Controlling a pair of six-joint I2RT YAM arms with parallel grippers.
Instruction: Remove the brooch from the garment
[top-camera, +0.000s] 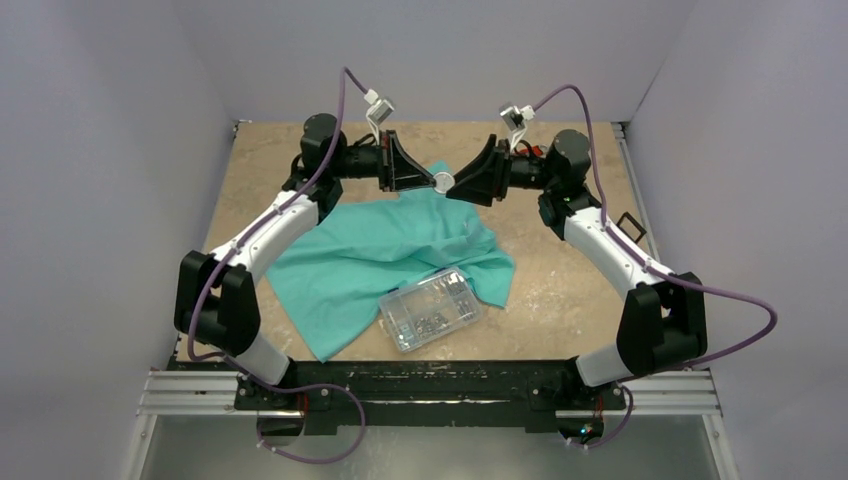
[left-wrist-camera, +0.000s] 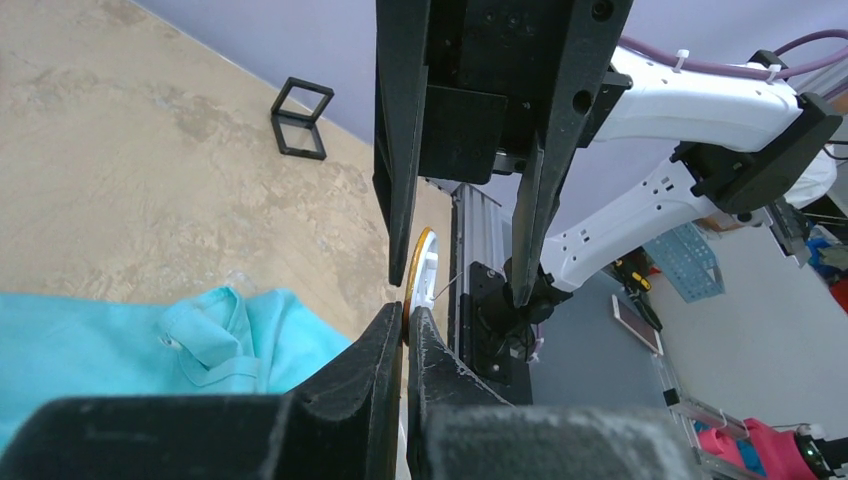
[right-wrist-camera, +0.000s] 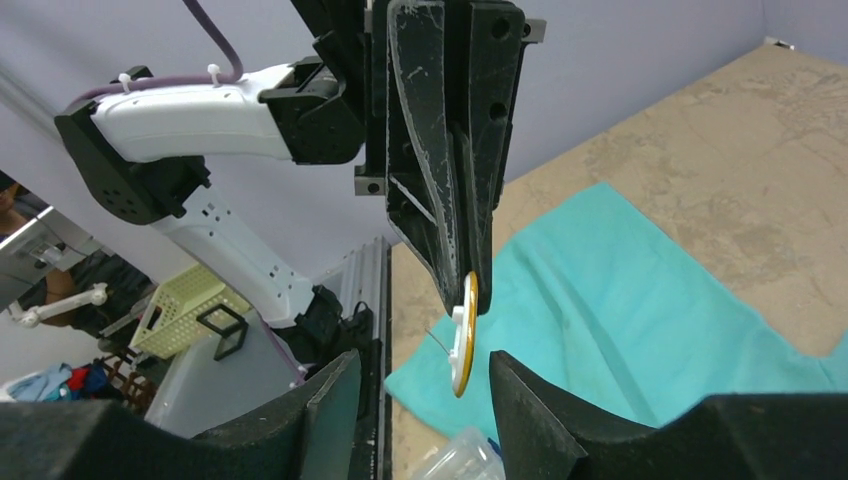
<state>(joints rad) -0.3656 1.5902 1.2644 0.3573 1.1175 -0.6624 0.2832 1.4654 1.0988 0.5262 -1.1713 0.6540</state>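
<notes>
Up at the far middle of the tabletop (top-camera: 560, 290) the two arms meet nose to nose, and the brooch (top-camera: 441, 181) sits in the air between them. The left hand (left-wrist-camera: 405, 322) is pinched tight on the brooch's lower edge, its two fingers pressed together with only the thin disc between them. The disc stands on edge, showing an orange-yellow rim and a pale back, with a fine pin sticking out of it. The right hand (right-wrist-camera: 420, 365) is spread wide, one finger on each side of the brooch and neither touching it. The garment (top-camera: 390, 250) lies rumpled on the tabletop below and mostly nearer the arm bases. In both wrist views the brooch hangs clear of the fabric. A clear plastic box (top-camera: 430, 308) of small parts rests on the garment's near side. A small black wire frame (top-camera: 630, 222) stands on the bare tabletop off to the right, well apart from everything else.
</notes>
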